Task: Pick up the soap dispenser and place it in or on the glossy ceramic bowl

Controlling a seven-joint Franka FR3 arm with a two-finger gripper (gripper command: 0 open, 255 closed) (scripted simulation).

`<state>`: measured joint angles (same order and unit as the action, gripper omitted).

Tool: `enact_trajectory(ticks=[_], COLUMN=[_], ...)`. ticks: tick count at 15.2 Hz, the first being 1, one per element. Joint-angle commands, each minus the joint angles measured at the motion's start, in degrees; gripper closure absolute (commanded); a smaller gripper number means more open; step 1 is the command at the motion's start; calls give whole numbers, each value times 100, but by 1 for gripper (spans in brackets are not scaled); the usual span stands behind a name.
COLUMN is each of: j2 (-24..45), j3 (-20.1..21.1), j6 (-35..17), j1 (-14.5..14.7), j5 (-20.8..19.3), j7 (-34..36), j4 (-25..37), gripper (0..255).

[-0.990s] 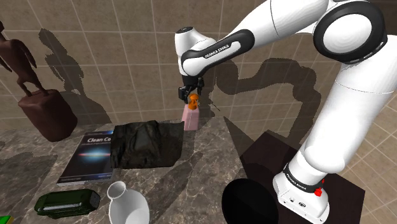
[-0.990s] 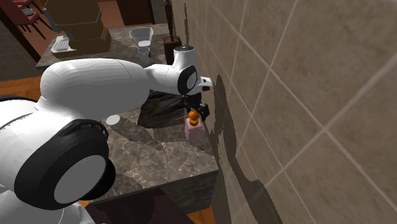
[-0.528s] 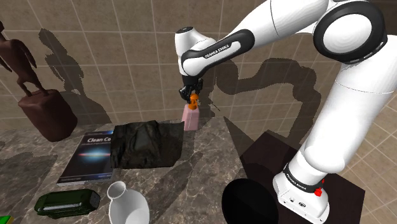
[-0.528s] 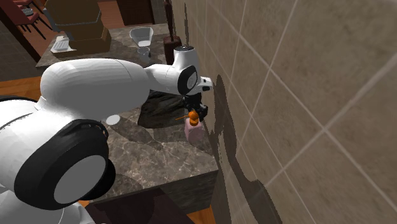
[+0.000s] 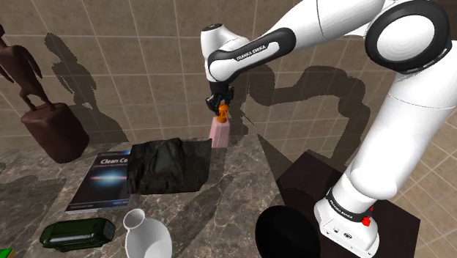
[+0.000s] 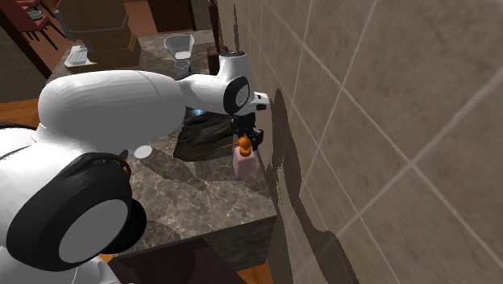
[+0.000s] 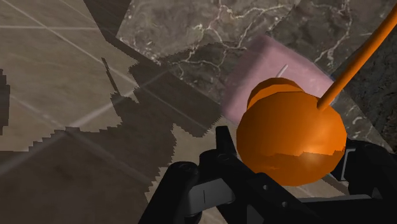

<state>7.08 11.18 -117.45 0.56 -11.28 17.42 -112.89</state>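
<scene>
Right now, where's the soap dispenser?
Shoulder view, upper middle: the soap dispenser is by the tiled wall, just right of the black cloth, its orange pump clasped in the pincer.

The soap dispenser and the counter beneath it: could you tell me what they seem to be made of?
The soap dispenser looks plastic: pale pink, seemingly translucent body, smooth opaque orange pump with a soft sheen. The counter looks like polished dark stone, perhaps marble, given its white veining; neither is certain.
</scene>
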Motion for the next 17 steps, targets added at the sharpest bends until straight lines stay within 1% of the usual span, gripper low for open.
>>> enact_trajectory(ticks=[1, 17], j2=[-57, -337], j3=[3, 22], j6=[134, 1286], j1=[-2, 4], j5=[27, 163], j7=[-36, -252], j4=[85, 979], gripper=[255, 255])
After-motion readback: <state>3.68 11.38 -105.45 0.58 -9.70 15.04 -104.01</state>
